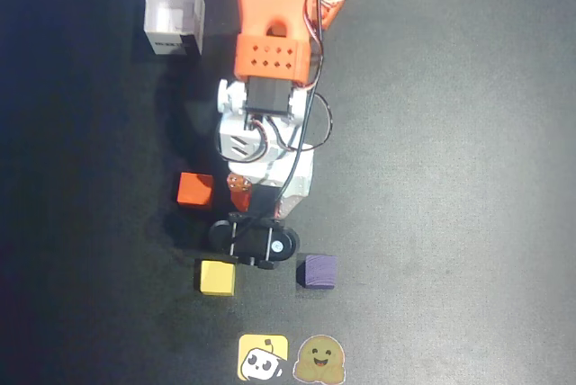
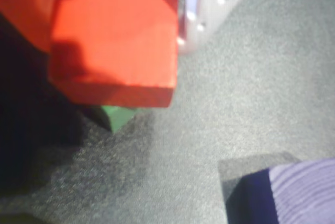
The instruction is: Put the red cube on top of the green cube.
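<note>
In the wrist view my gripper (image 2: 111,30) is shut on the red cube (image 2: 118,41), which sits between the orange finger (image 2: 23,9) on the left and the white finger (image 2: 196,14) on the right. A corner of the green cube (image 2: 118,115) shows just below the red cube; the rest is hidden under it. I cannot tell if the two touch. In the overhead view the gripper (image 1: 256,212) points toward the bottom of the picture, and the arm hides both cubes.
An orange-red cube (image 1: 194,190) lies left of the gripper. A yellow cube (image 1: 217,278) and a purple cube (image 1: 316,271) lie below it; the purple cube (image 2: 293,192) also shows in the wrist view. A white box (image 1: 174,16) stands top left. Two stickers (image 1: 263,357) lie at the bottom edge.
</note>
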Motion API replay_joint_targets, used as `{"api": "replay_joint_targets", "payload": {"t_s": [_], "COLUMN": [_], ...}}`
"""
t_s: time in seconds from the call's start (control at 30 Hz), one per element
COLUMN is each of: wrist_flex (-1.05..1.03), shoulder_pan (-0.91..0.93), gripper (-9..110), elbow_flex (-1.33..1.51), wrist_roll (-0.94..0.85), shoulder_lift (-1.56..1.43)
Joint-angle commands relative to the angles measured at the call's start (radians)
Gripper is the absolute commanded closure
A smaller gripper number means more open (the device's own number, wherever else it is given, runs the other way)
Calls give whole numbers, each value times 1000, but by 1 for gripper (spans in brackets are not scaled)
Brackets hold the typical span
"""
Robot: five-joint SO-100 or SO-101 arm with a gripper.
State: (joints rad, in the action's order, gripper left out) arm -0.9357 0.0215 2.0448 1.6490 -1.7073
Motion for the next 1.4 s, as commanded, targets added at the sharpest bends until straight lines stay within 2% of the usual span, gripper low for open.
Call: {"api": "replay_joint_targets", "payload": {"t_s": [0.0,0.27,0.97,1.17,1.23,1.37], "wrist_flex": [12,23,32,32,32,37], "shoulder_pan": [9,9,-5,-29,-29,-31], "gripper": [86,77,78,86,95,101], "elbow_flex": [-2,5,43,117,144,218], "wrist_roll": [12,20,43,31,17,-15], "shoulder_lift": [-34,-37,-183,-325,-370,-466]}}
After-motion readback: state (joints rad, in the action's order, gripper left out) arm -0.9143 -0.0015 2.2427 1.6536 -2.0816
